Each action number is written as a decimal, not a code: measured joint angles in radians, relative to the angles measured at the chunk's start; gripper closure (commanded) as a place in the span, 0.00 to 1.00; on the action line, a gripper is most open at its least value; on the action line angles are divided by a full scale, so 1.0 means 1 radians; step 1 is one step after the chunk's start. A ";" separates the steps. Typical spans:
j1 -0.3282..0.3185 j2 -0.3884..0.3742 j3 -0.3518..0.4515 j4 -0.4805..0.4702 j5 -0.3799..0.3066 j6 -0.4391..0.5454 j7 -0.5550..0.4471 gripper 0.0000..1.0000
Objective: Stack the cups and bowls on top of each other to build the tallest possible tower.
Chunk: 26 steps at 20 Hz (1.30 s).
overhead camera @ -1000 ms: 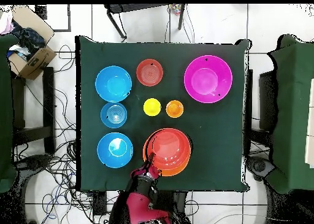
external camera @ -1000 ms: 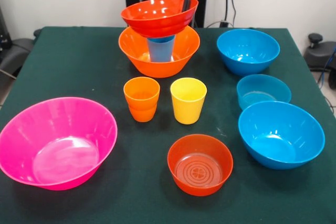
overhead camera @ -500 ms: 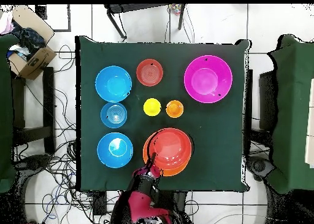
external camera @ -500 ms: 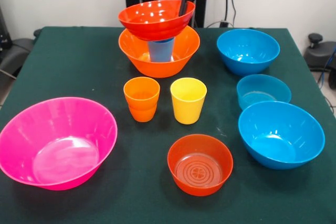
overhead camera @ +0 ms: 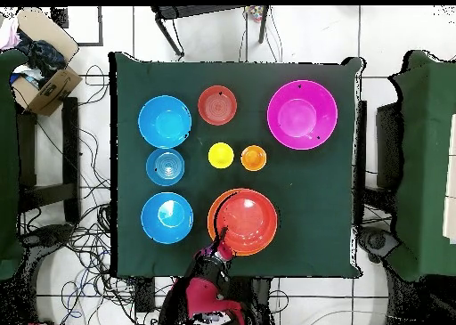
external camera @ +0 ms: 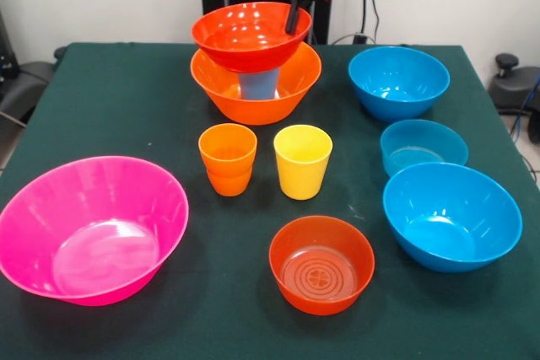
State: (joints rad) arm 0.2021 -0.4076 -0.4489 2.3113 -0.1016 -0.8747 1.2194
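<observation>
Three pieces make up the tower [external camera: 256,61] at the upper middle of the front view: the big orange bowl [external camera: 278,94] on the desk [external camera: 126,107], a blue cup [external camera: 258,84] standing inside it, and a red-orange bowl [external camera: 251,35] sitting on top of the cup, open side up and roughly level. The arm's gripper [external camera: 294,18] comes down from the top edge onto the right rim of that upper bowl; a dark finger reaches into the bowl at the rim, and the fingers appear to be pinching the rim, though the far side of the grip is hidden.

In the overhead view the tower shows at lower middle, the upper bowl [overhead camera: 243,219] covering most of the orange one [overhead camera: 214,228], with the gripper [overhead camera: 216,250] at its lower left edge.

Below the tower in the front view, the orange cup [external camera: 228,158] and yellow cup [external camera: 302,160] stand upright side by side, near each other but apart. A second red-orange bowl [external camera: 321,264] sits at lower middle. The pink bowl [external camera: 89,227] fills the lower left. Down the right side run three blue bowls: a large one [external camera: 398,81] at upper right, the small shallow one [external camera: 423,147] below it, and another large one [external camera: 451,215] at lower right, which seems to touch or overlap the small one's near edge. All stand open side up.
</observation>
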 measured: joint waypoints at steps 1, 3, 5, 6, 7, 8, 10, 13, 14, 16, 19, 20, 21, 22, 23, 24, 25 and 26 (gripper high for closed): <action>0.001 0.000 0.000 -0.001 0.000 0.006 0.000 1.00; 0.006 0.001 -0.001 -0.005 0.000 0.026 0.000 1.00; 0.010 0.002 -0.002 -0.008 0.000 0.044 0.000 1.00; 0.013 0.003 -0.003 -0.010 0.000 0.056 0.000 1.00; 0.015 0.003 -0.003 -0.011 0.000 0.065 0.000 1.00; 0.016 0.003 -0.004 -0.012 0.000 0.069 0.000 1.00; 0.020 0.003 -0.007 -0.015 0.000 0.082 0.000 1.00; 0.025 0.003 -0.011 -0.018 0.000 0.098 0.000 1.00; 0.027 0.003 -0.013 -0.020 0.000 0.106 0.000 1.00; 0.033 0.003 -0.017 -0.023 0.000 0.128 0.000 1.00; 0.040 0.003 -0.022 -0.026 0.000 0.149 0.000 1.00; 0.041 0.003 -0.023 -0.027 0.000 0.153 0.000 1.00; 0.043 0.003 -0.025 -0.028 0.000 0.160 0.000 1.00; 0.044 0.003 -0.027 -0.029 0.000 0.164 0.000 1.00; 0.045 0.003 -0.029 -0.031 0.000 0.168 0.000 1.00; 0.045 0.003 -0.030 -0.032 0.000 0.168 0.000 1.00; 0.046 0.003 -0.031 -0.033 0.000 0.169 0.000 1.00; 0.046 0.003 -0.031 -0.034 0.000 0.169 0.000 1.00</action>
State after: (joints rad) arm 0.2476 -0.4044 -0.4802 2.2772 -0.1016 -0.7062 1.2194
